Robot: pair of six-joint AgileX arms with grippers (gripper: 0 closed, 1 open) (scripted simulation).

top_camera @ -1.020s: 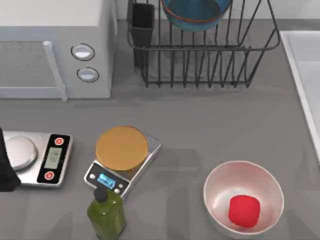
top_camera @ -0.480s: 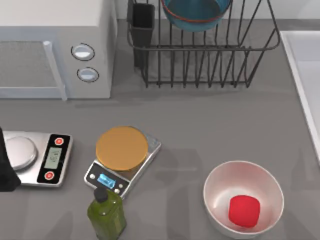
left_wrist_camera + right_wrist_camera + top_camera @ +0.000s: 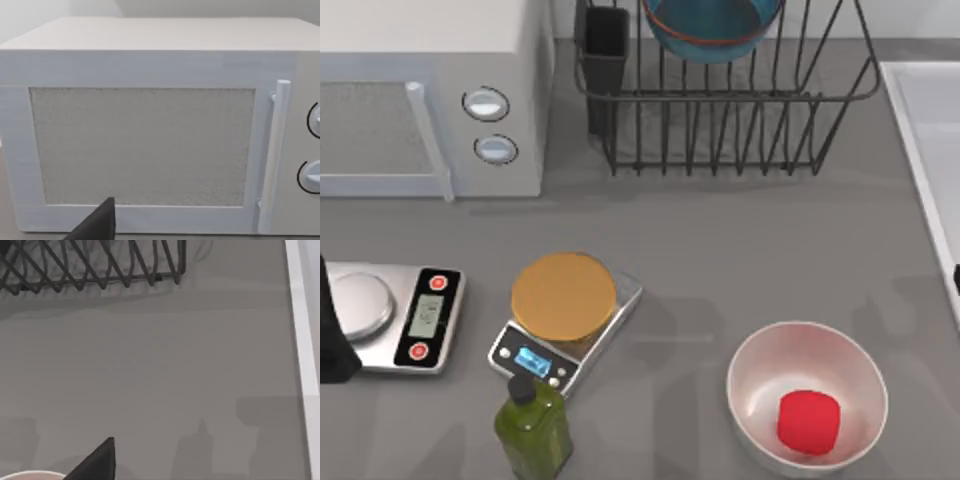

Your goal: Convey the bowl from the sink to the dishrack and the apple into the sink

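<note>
Inside the dishrack (image 3: 740, 110) the bowl (image 3: 712, 28) is already parked, leaning among the bars next to the black cutlery cup (image 3: 605, 45), so that half can be called done imo. What's left is the apple (image 3: 809, 422), which is sat in the white bowl (image 3: 808, 398), well away from the dishrack on the near side and just beside the sink (image 3: 930, 130) rim.

Right gripper (image 3: 95, 462): a dark fingertip is seen over bare counter, with the dishrack's corner ahead, the sink rim to one side and a sliver of the white bowl's rim close by. Jaw state can't be told, tbh. Left gripper (image 3: 97, 225) is parked facing the microwave (image 3: 150, 130), jaws also can't be told.

For the pick to go well, the right gripper should prob be brought straight down over the apple, fingers kept clear of the white bowl's wall. A centred squeeze is wanted, since a blocky fruit could twist. It should be lifted clear of the rim before being carried over the sink's raised edge and let go low.
</note>
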